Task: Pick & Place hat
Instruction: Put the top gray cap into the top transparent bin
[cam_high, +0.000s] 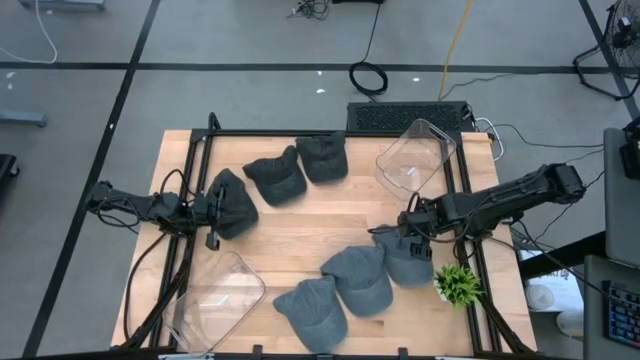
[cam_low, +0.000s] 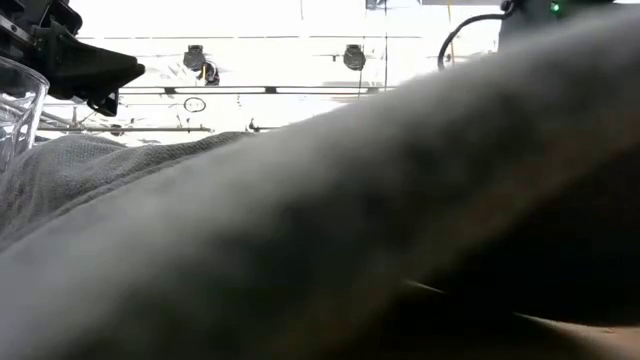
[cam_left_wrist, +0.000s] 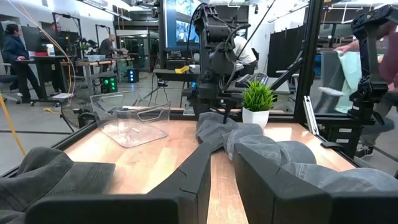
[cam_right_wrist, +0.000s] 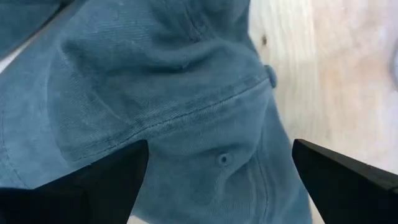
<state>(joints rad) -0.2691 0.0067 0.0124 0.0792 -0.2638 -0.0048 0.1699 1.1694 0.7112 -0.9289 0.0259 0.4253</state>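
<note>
At the near edge of the light wooden desk (cam_high: 300, 235), three grey-blue cloth caps are lying in a cluster: one nearest the front (cam_high: 312, 310), one just beside it (cam_high: 360, 278), and a third (cam_high: 405, 260) toward the right side. The right end effector (cam_high: 408, 228) is hovering directly over that third cap, its fingers (cam_right_wrist: 93, 186) spread wide apart on either side of the cap's crown (cam_right_wrist: 168, 106), gripping nothing. A small green potted plant (cam_high: 459, 285) is standing at the right edge, and a clear plastic bin (cam_high: 218, 300) is sitting at the near left. Farther back, the left end effector (cam_high: 213, 210) is held level above a dark grey cap (cam_high: 232, 203), its fingers (cam_left_wrist: 193, 180) nearly closed. Beyond, two more dark grey caps (cam_high: 275, 178) (cam_high: 322, 157) are lying side by side, with a second clear bin (cam_high: 415, 155) tilted at the far right.
</note>
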